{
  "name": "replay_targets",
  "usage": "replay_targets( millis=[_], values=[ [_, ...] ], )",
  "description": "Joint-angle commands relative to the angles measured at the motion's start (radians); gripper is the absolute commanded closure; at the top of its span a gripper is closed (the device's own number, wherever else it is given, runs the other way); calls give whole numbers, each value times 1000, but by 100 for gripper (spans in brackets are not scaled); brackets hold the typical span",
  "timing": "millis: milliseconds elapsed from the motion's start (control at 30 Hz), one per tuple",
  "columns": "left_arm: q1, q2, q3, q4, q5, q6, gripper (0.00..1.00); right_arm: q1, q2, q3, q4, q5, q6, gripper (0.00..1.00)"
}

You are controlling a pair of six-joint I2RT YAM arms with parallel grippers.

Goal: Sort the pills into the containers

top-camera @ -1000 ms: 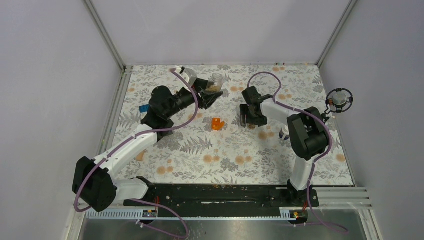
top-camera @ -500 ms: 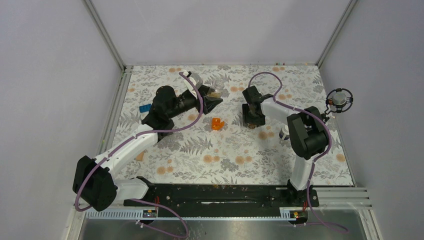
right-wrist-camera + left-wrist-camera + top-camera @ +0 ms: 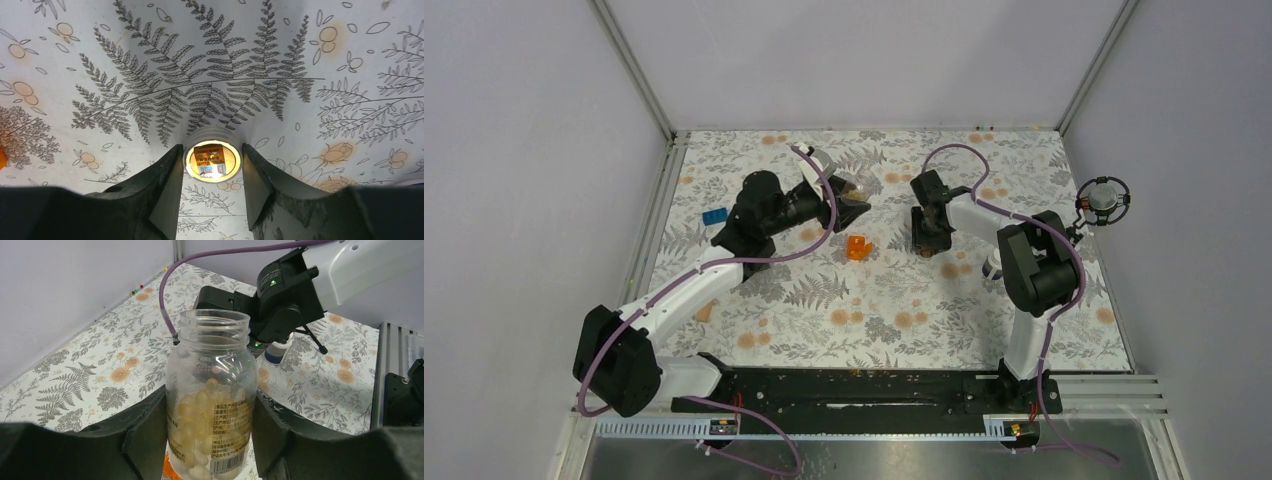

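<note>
My left gripper is shut on a clear bottle, open at the top and partly filled with pale tan pills, held above the table. A translucent orange box lies just below it and shows under the bottle in the left wrist view. My right gripper points down, its fingers closed on a small round gold lid lying on the table. A white-and-dark little bottle stands right of it, also in the left wrist view.
A blue brick lies at the table's left. A small tan piece lies near the left arm. A round black device on a stand sits at the right edge. Walls enclose the floral table.
My left gripper has lowered the clear bottle, closer to the orange box. My right gripper has closed on the small lid, shifting only slightly.
</note>
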Motion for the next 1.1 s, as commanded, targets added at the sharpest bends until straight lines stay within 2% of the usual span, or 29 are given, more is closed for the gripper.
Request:
replay_targets(
  millis=[0, 100, 333, 467, 667, 833, 1067],
  values=[
    [5, 4, 5, -3, 30, 53, 100, -11, -73, 48, -22, -61, -27, 67],
    [5, 10, 32, -72, 8, 131, 100, -18, -165, 71, -26, -158, -70, 67],
    [5, 14, 111, -224, -38, 305, 100, -25, -383, 111, -10, -488, -120, 66],
    [5, 16, 128, -272, -3, 341, 100, -27, -475, 142, 30, -609, -93, 66],
    [2, 10, 151, -294, 56, 339, 100, -28, -518, 205, 60, -800, -38, 65],
    [-13, 27, 196, -327, 123, 313, 100, -28, -519, 232, 64, -862, -12, 63],
    [-32, 47, 221, -355, 140, 323, 100, -26, -520, 215, 107, -886, 2, 63]
  ],
)
